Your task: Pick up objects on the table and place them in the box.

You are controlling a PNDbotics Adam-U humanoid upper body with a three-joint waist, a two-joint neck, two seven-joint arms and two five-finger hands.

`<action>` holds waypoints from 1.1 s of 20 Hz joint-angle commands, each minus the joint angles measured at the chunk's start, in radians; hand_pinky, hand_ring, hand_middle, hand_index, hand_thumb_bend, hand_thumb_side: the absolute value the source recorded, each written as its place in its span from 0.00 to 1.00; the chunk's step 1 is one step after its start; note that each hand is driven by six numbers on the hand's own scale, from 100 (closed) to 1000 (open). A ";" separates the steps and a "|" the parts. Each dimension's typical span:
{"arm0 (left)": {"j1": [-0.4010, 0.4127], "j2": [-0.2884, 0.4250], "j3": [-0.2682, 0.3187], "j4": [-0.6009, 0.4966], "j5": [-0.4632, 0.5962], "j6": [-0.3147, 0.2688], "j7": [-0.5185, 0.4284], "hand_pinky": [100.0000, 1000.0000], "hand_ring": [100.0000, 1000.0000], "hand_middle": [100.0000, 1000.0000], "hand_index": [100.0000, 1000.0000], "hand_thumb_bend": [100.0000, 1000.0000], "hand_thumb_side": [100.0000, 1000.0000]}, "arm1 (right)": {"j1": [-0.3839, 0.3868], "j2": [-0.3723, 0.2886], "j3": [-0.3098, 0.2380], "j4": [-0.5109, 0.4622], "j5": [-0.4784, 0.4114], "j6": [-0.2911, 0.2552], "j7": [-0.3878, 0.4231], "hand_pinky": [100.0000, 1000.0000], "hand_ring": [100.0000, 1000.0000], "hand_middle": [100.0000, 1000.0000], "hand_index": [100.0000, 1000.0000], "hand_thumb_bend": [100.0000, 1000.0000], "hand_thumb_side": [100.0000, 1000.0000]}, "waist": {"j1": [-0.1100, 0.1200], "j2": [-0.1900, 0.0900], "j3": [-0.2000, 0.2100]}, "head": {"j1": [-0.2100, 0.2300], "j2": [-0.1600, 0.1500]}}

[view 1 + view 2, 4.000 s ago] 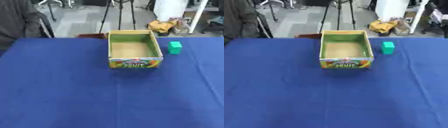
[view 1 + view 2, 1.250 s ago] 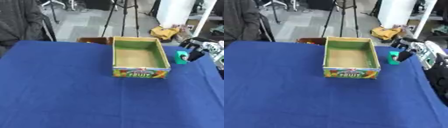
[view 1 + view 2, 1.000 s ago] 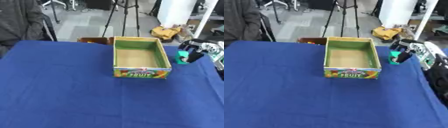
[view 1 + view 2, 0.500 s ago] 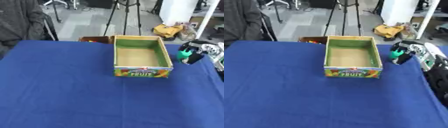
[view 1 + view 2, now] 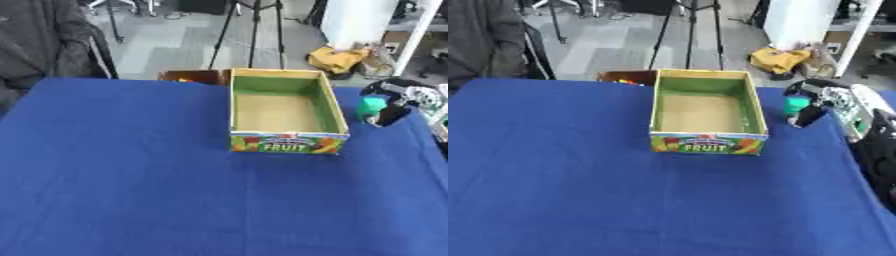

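Right eye view: right hand [image 5: 808, 107] grips upright green block [image 5: 797, 104].

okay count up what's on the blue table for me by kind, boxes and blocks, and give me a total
Cardboard fruit box: 1, open and empty.
Green block: 1, right of the box, with the right hand curled round it.
Total: 2.
A brown thing shows at the table's far edge; I cannot tell what it is.

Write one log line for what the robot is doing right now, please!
right hand: curled round green block, right of box | box: looks empty | left hand: not in view | step: grasping, block not yet in box
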 commanded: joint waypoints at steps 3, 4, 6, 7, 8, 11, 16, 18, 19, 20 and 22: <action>-0.006 0.015 0.005 -0.016 0.002 -0.001 -0.004 0.61 0.62 0.60 0.79 0.78 0.85 | -0.020 -0.066 -0.018 -0.026 0.026 0.004 -0.026 0.82 0.99 0.92 0.90 0.12 0.00 | 0.000 -0.010 0.004 | 0.000 -0.014; -0.007 0.015 0.005 -0.016 0.002 -0.001 -0.004 0.61 0.62 0.59 0.80 0.78 0.85 | -0.022 -0.067 -0.019 -0.025 0.029 0.004 -0.027 0.82 0.99 0.92 0.90 0.12 0.00 | -0.001 -0.008 0.006 | -0.001 -0.015; -0.008 0.015 0.003 -0.017 0.002 -0.002 -0.008 0.61 0.62 0.59 0.80 0.78 0.86 | -0.023 -0.071 -0.021 -0.021 0.036 0.006 -0.027 0.82 0.99 0.92 0.90 0.11 0.00 | -0.002 -0.004 0.014 | -0.004 -0.019; -0.008 0.014 0.002 -0.019 0.002 -0.003 -0.010 0.61 0.62 0.59 0.80 0.79 0.85 | -0.023 -0.073 -0.022 -0.019 0.039 0.008 -0.027 0.82 0.99 0.92 0.90 0.11 0.00 | -0.001 -0.002 0.017 | -0.005 -0.021; -0.008 0.014 0.002 -0.019 0.002 -0.003 -0.013 0.61 0.62 0.59 0.80 0.78 0.86 | -0.022 -0.075 -0.024 -0.017 0.041 0.010 -0.027 0.82 0.99 0.92 0.90 0.11 0.00 | -0.001 0.001 0.020 | -0.006 -0.022; -0.006 0.012 0.001 -0.021 0.003 -0.005 -0.018 0.61 0.62 0.59 0.80 0.78 0.86 | -0.020 -0.084 -0.031 -0.009 0.044 0.017 -0.030 0.82 0.99 0.92 0.90 0.11 0.00 | 0.004 0.010 0.025 | -0.009 -0.024; -0.005 0.008 -0.002 -0.021 0.011 -0.008 -0.029 0.61 0.61 0.59 0.81 0.78 0.86 | -0.015 -0.098 -0.041 0.011 0.044 0.030 -0.035 0.82 0.99 0.92 0.90 0.09 0.00 | 0.011 0.026 0.028 | -0.016 -0.023; -0.004 0.007 -0.002 -0.021 0.013 -0.010 -0.034 0.61 0.61 0.59 0.81 0.78 0.86 | -0.011 -0.105 -0.045 0.020 0.043 0.035 -0.036 0.82 0.99 0.92 0.90 0.09 0.00 | 0.013 0.031 0.029 | -0.017 -0.022; -0.003 0.006 -0.002 -0.021 0.014 -0.011 -0.036 0.61 0.61 0.59 0.81 0.78 0.86 | -0.009 -0.109 -0.047 0.024 0.042 0.038 -0.037 0.82 0.99 0.92 0.90 0.09 0.00 | 0.015 0.033 0.028 | -0.018 -0.021; -0.002 0.005 -0.002 -0.021 0.014 -0.012 -0.038 0.61 0.61 0.59 0.81 0.78 0.86 | -0.008 -0.112 -0.049 0.027 0.042 0.040 -0.039 0.82 0.99 0.92 0.90 0.09 0.00 | 0.016 0.035 0.028 | -0.019 -0.020; -0.001 0.004 -0.001 -0.020 0.016 -0.013 -0.041 0.61 0.61 0.58 0.81 0.78 0.86 | -0.004 -0.118 -0.051 0.032 0.042 0.043 -0.042 0.82 0.99 0.92 0.90 0.08 0.00 | 0.017 0.038 0.027 | -0.022 -0.019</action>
